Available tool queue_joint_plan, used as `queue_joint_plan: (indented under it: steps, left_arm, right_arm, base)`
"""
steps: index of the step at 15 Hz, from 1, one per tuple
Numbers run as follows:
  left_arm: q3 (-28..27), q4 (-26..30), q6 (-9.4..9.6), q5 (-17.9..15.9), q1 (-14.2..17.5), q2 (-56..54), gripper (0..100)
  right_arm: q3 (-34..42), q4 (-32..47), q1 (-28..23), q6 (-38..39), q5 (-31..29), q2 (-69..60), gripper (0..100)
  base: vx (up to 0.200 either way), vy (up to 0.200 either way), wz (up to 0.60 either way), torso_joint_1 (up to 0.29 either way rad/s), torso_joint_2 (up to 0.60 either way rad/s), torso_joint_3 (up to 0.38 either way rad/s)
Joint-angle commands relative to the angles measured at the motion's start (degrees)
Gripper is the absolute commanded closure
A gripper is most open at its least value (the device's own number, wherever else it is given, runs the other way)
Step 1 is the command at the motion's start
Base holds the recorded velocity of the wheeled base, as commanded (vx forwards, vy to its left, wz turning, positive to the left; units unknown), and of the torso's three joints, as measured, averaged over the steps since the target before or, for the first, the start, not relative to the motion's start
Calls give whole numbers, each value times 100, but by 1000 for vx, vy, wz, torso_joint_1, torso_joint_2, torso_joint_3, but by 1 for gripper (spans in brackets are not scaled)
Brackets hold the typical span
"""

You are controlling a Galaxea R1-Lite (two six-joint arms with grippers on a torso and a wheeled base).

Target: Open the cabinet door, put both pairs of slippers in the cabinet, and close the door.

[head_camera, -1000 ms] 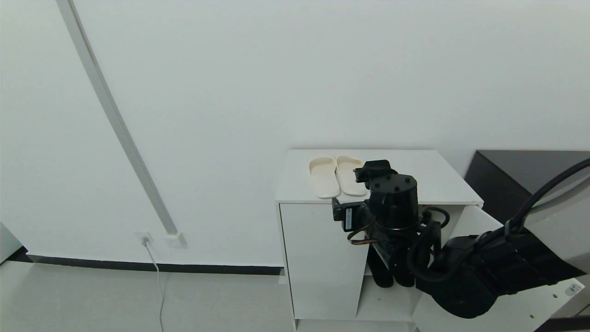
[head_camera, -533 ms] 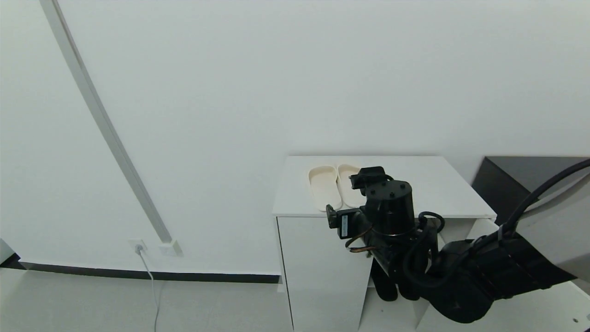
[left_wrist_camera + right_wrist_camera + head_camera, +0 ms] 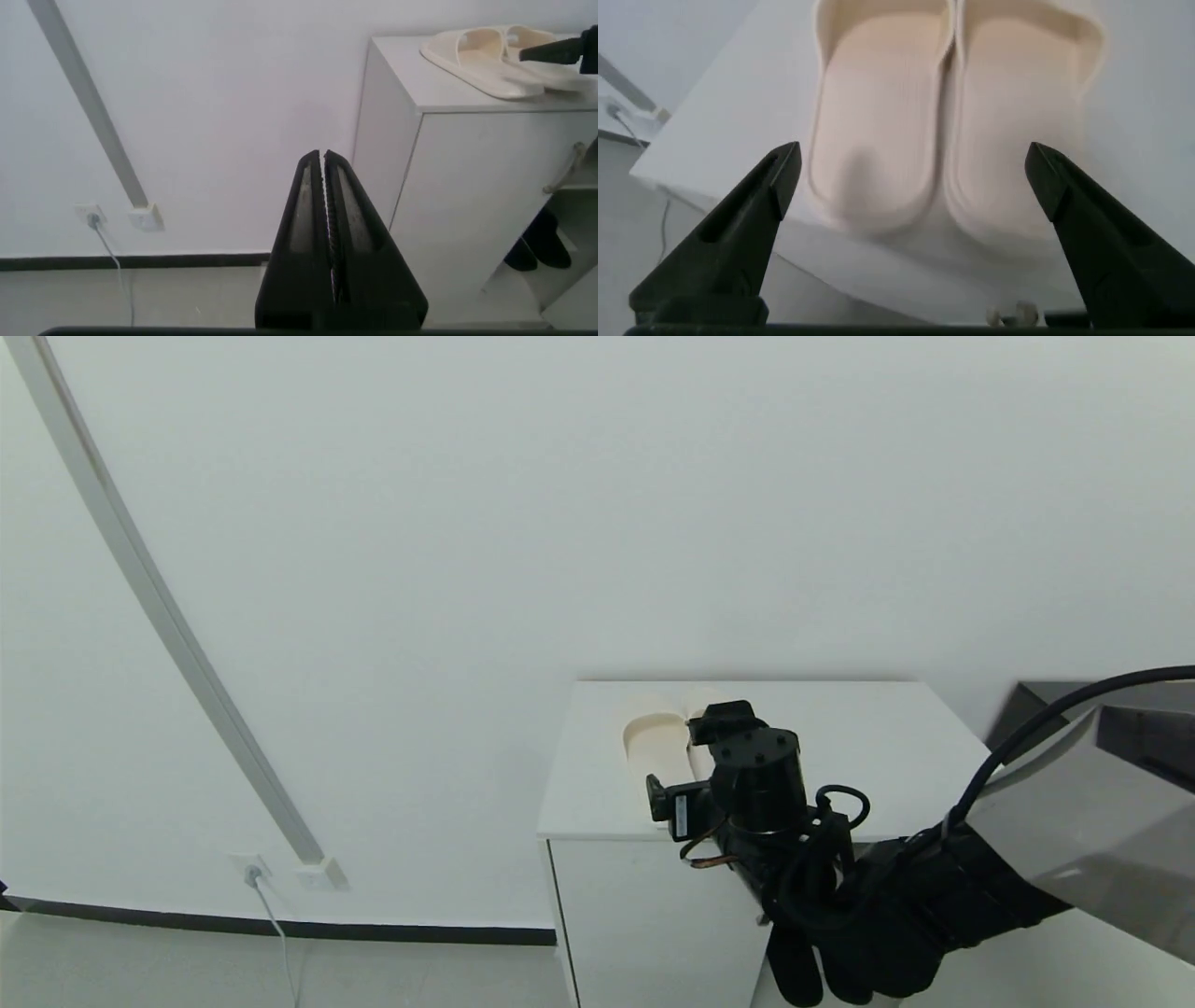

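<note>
A cream pair of slippers (image 3: 957,121) lies side by side on top of the white cabinet (image 3: 868,747). My right gripper (image 3: 915,233) hovers open just in front of the pair, one finger wide on each side, touching neither. In the head view my right wrist (image 3: 747,775) covers most of the right cream slipper (image 3: 649,733). A black pair of slippers (image 3: 542,250) stands inside the cabinet's open right compartment. The left door (image 3: 467,205) is closed. My left gripper (image 3: 323,187) is shut on nothing, to the left of the cabinet.
A grey conduit (image 3: 159,607) runs slanted down the white wall to a socket with a plugged cable (image 3: 252,875). A dark piece of furniture (image 3: 1036,695) stands right of the cabinet. Bare floor lies to the cabinet's left.
The head camera has shifted, so the whole scene sits lower. My right gripper has moved down and forward over the cabinet top, closer to the cream slippers.
</note>
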Motion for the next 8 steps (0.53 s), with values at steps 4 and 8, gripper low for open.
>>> queue_joint_plan:
  steps: [4,8]
  left_arm:
    - [1,-5,-7,0,-1,7,100]
    - [1,-5,-7,9,-1,7,100]
  right_arm:
    - [-632,-20,-242,-96,17,638,0]
    - [-1212,-29,-506,-263,17,1069,0]
  base:
    - [50,0,0,2,1,1]
    - [0,0,0,0,0,0]
